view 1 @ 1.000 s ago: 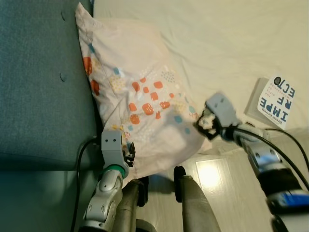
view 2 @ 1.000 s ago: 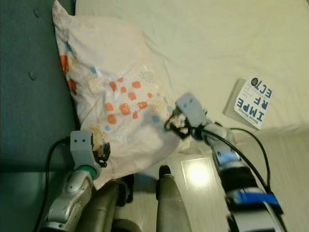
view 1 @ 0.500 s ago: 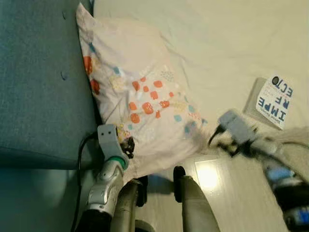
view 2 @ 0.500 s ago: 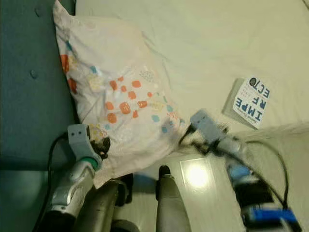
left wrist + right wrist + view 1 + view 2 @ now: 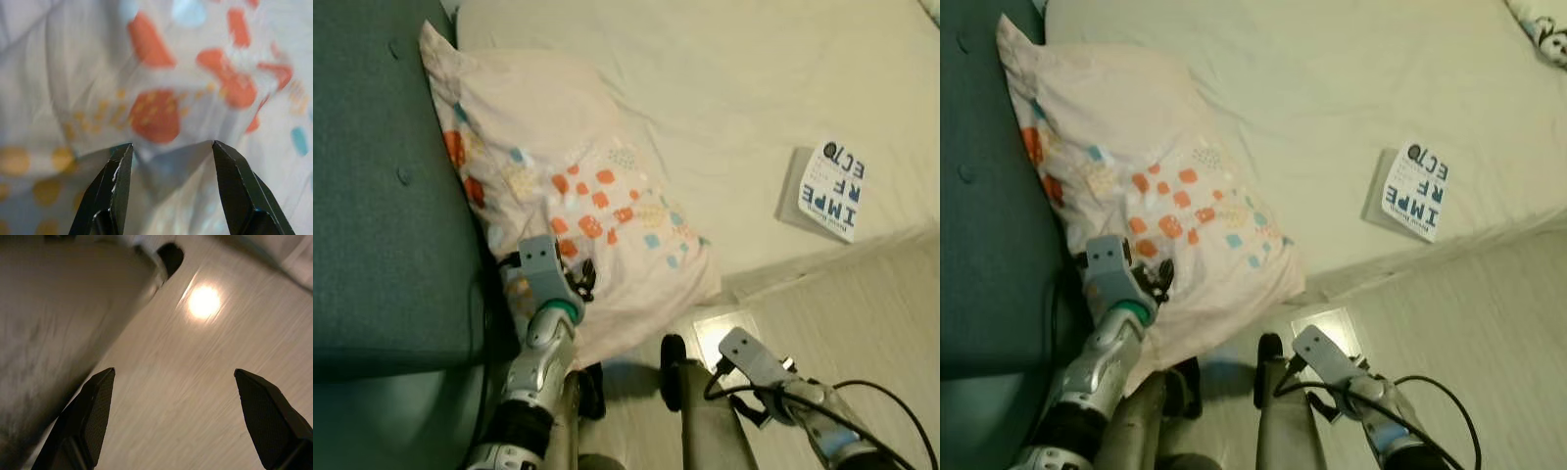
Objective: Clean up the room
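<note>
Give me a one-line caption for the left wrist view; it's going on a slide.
Left gripper, fingers open, closing in on the patterned pillow with its orange and yellow spots.

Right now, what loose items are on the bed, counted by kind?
Pillows: 1, the patterned pillow, with the left claw open against it.
Books: 1, the white book.
Pillows or cloths with an animal print: 1, partly visible at the bed corner.
Total: 3.
</note>
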